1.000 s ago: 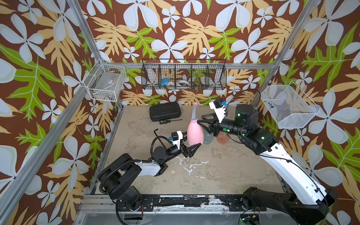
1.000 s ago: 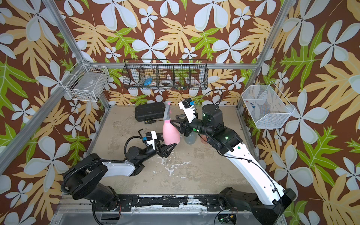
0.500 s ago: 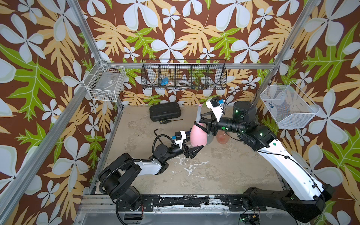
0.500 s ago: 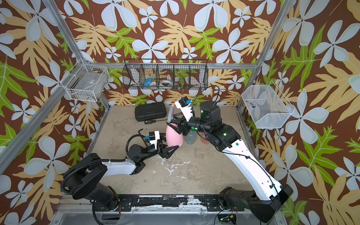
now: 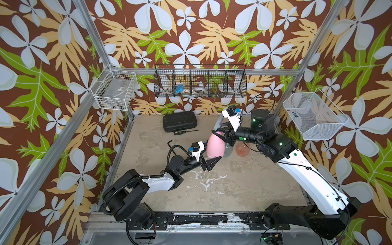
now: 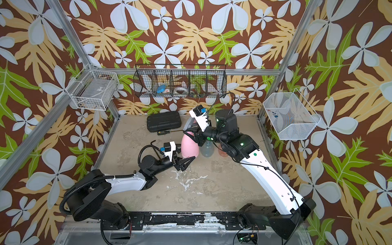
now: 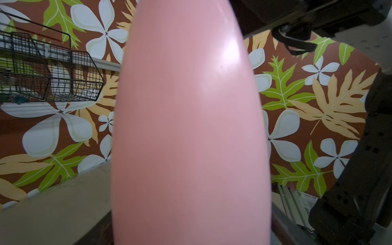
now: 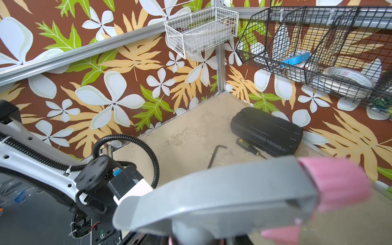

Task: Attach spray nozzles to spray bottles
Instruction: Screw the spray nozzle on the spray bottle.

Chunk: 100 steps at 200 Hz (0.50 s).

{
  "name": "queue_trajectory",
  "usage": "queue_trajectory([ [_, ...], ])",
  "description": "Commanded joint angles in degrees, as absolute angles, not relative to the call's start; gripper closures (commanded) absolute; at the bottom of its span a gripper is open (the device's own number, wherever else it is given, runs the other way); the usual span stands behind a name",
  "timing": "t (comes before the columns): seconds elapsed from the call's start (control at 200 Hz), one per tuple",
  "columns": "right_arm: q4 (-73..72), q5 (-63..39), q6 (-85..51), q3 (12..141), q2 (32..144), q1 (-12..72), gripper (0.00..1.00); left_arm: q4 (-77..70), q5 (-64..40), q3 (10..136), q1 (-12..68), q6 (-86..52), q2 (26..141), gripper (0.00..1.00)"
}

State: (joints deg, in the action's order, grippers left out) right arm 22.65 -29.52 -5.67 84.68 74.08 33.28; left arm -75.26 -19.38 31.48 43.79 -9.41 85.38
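Pink opaque cone-shaped plastic spray bottle [image 5: 214,147] is held in the air over mid-table, well in front of the black ribbed hard case [image 5: 179,121]. It leans now; a second ago it stood upright.

The left gripper [image 5: 214,163] is on the bottle's side away from the case, jaws apart at its base. They hold it up.

The right gripper [image 5: 220,134] was wider and beside the neck. It has now closed in and looks clenched on the collar of the pink and grey plastic trigger spray nozzle [image 8: 233,195]. Likely reading: the nozzle is seated and being screwed tight.

- **Pink bottle:** smooth, glossy, tapering.
- **Nozzle:** head matte grey, tip ribbed-looking.
- **Clear bluish rounded bottle [image 5: 227,149] and translucent orange rounded bottle [image 5: 241,149]:** right of the pink one, necks hidden under the arm.
- **Black L-shaped hex key [image 8: 214,154] and yellow-black screwdriver [image 5: 182,132]:** just before the case.
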Motion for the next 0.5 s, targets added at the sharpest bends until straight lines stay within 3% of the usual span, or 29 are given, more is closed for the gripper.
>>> queue_trajectory([
  [0.0, 21.7, -28.4, -11.2, 83.7, 74.7, 33.4, 1.00, -76.2, -10.0, 31.5, 43.8, -4.1, 84.7, 0.41],
  [0.135, 19.6, -23.0, -17.0, 82.0, 75.7, 34.4, 1.00, -75.7, -0.1, 31.9, 43.9, -2.5, 84.5, 0.41],
  [0.375, 23.5, 5.3, -27.5, 83.1, 80.4, 41.3, 1.00, -78.9, 20.1, 32.1, 47.3, 2.7, 85.4, 0.41],
  [0.495, 24.4, 10.5, -32.9, 83.3, 82.1, 42.3, 1.00, -82.2, 27.7, 32.0, 50.1, 8.3, 86.9, 0.41],
])
